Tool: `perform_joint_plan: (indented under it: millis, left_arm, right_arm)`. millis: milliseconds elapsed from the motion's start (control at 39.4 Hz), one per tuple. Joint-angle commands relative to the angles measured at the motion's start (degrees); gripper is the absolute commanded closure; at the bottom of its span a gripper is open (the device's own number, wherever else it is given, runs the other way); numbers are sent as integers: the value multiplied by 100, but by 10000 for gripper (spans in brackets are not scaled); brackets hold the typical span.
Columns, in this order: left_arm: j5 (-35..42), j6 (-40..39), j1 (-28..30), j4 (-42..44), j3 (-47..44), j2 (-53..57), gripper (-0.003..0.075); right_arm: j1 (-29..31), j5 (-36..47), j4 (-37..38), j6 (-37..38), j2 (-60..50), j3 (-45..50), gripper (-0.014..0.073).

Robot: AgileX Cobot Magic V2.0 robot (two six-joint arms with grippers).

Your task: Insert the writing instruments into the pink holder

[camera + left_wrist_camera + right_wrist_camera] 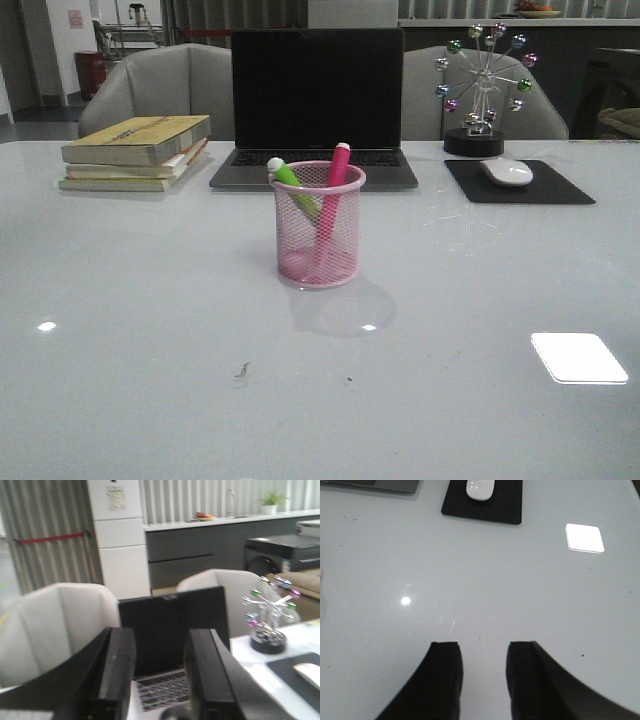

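Daylight shows between the fingers of both the left end effector (160, 675) and the right end effector (482, 680), each parted and empty, the left raised facing the laptop (172, 630), the right above bare desk (485, 580). The lime green highlighter (292, 182) and pink highlighter (334, 190) already stand leaning inside the pink holder (318, 240), mid-desk before the laptop; they look light, stiff and smooth-sided, best pinched at the exposed upper barrel, while the mesh cup seems light enough to tip. Glossy pale desk likely lets things slide; books (137, 152), mouse (506, 171), mouse pad (560, 190) and ball ornament (485, 85) sit at its back edge, with grey chairs (160, 90) behind.
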State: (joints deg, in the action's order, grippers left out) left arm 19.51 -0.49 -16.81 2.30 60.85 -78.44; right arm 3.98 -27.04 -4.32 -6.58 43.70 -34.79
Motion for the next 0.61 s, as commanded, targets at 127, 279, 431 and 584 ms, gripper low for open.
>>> perform_joint_plan:
  millis: [127, 279, 431, 584]
  left_arm:
    - [-1009, -6, 746, 15, 157, 1236, 402]
    - [-1662, -6, 1143, 59, 157, 1868, 425]
    - [-2060, -6, 1302, 258, 1, 2446, 441]
    - [-2344, -6, 1302, 273, -638, 2994, 441]
  right_arm:
    - [30, 420, -12, -54, -42, -159, 248]
    - [30, 420, -12, -54, -42, -159, 248]
    - [30, 420, -12, -54, -42, -159, 248]
    - [30, 420, -12, -54, -42, -159, 248]
